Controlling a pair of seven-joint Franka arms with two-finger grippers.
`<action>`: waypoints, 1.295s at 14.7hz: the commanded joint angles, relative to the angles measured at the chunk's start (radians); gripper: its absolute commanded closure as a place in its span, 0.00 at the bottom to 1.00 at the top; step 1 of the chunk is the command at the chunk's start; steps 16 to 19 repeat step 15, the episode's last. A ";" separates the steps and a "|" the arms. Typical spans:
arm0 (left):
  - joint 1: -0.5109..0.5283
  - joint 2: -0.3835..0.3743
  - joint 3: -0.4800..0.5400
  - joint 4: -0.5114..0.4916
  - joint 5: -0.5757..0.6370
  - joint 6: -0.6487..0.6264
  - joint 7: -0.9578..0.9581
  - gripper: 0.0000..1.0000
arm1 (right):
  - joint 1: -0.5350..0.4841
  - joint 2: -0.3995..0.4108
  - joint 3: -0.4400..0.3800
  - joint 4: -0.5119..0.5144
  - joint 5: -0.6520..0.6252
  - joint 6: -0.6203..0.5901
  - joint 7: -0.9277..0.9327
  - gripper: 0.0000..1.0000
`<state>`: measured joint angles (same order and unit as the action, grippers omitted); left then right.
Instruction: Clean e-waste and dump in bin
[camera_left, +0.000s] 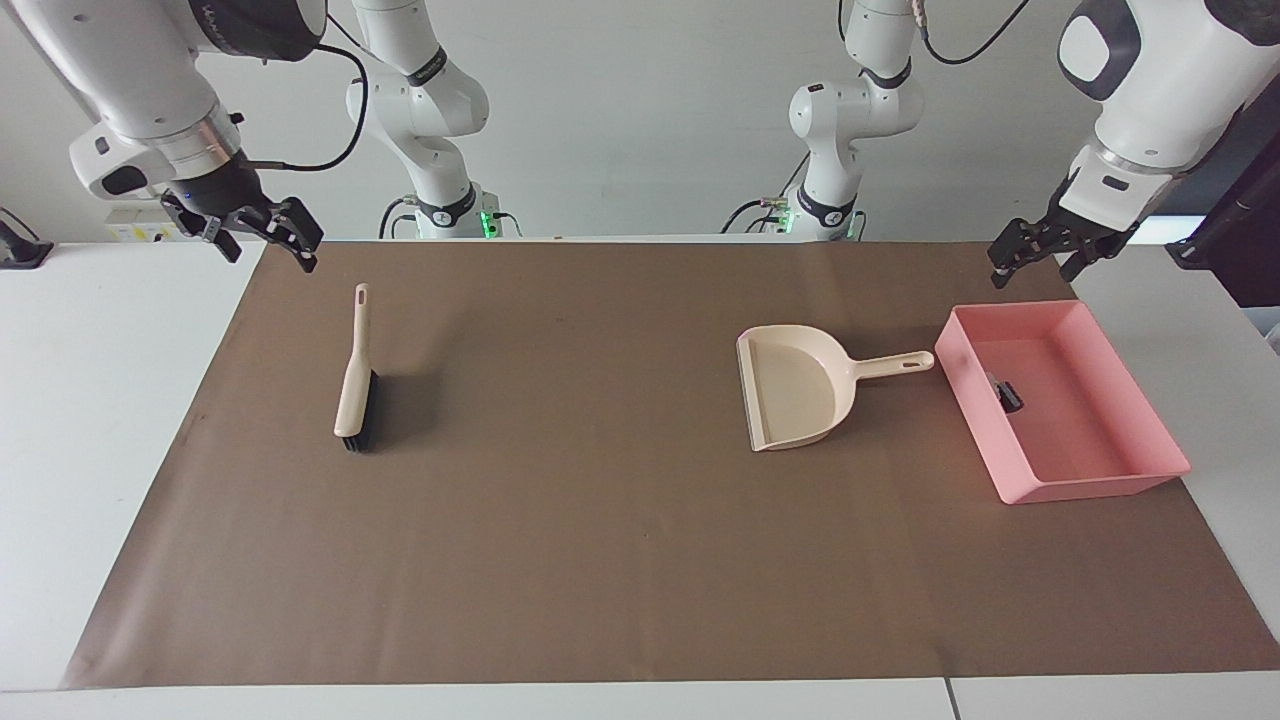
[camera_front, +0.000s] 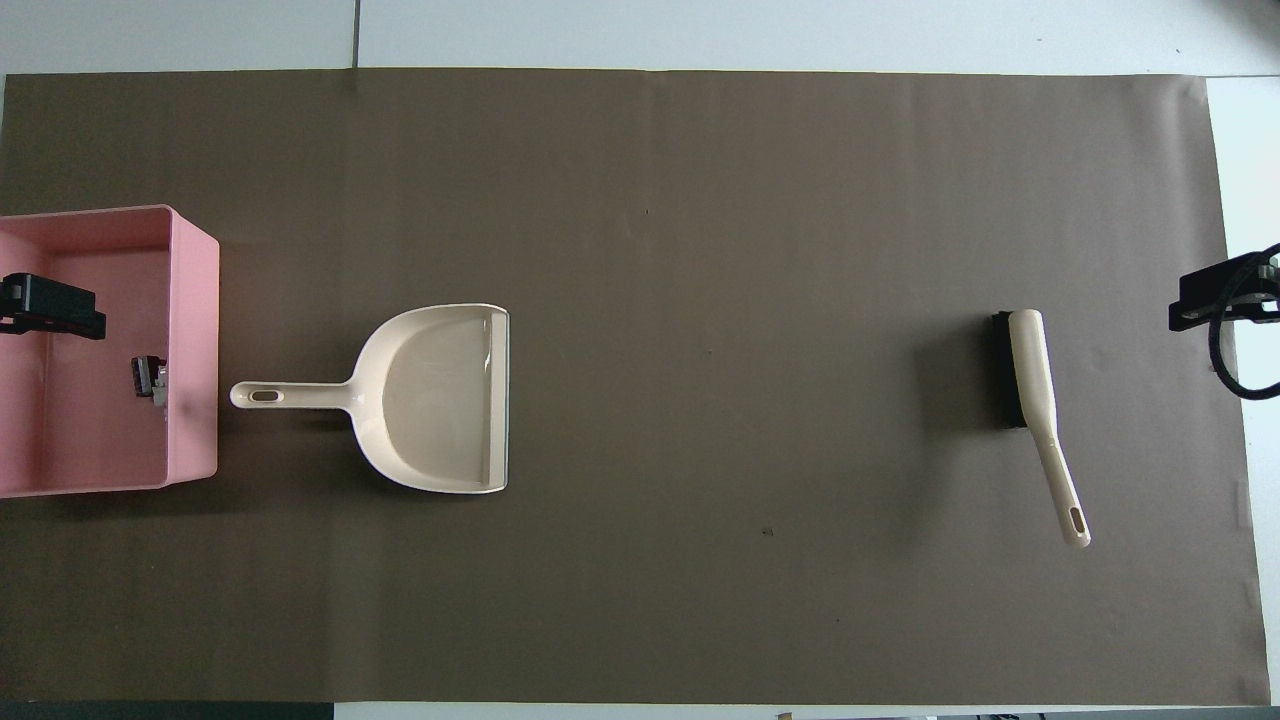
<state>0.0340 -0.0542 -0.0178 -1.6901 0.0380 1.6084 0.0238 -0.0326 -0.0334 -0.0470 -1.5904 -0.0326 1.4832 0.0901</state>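
The pink bin stands on the brown mat at the left arm's end of the table; it also shows in the overhead view. The e-waste, a small black block with a pale bit, lies inside the bin against the wall beside the dustpan, and shows in the overhead view. My left gripper is open and empty, up in the air over the bin. My right gripper is open and empty, waiting above the mat's edge near the brush's head.
A beige dustpan lies empty on the mat beside the bin, its handle toward the bin. A beige brush with black bristles lies toward the right arm's end. The brown mat covers most of the white table.
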 joint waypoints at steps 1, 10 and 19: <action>0.003 0.011 -0.002 0.021 -0.003 -0.008 -0.011 0.02 | -0.006 -0.022 0.004 -0.022 0.005 -0.003 0.011 0.00; -0.002 0.008 -0.002 0.020 -0.001 -0.021 -0.013 0.02 | -0.007 -0.022 0.004 -0.022 0.005 -0.003 0.011 0.00; 0.004 0.005 -0.004 0.013 -0.001 -0.021 -0.005 0.02 | -0.007 -0.022 0.004 -0.022 0.005 -0.003 0.011 0.00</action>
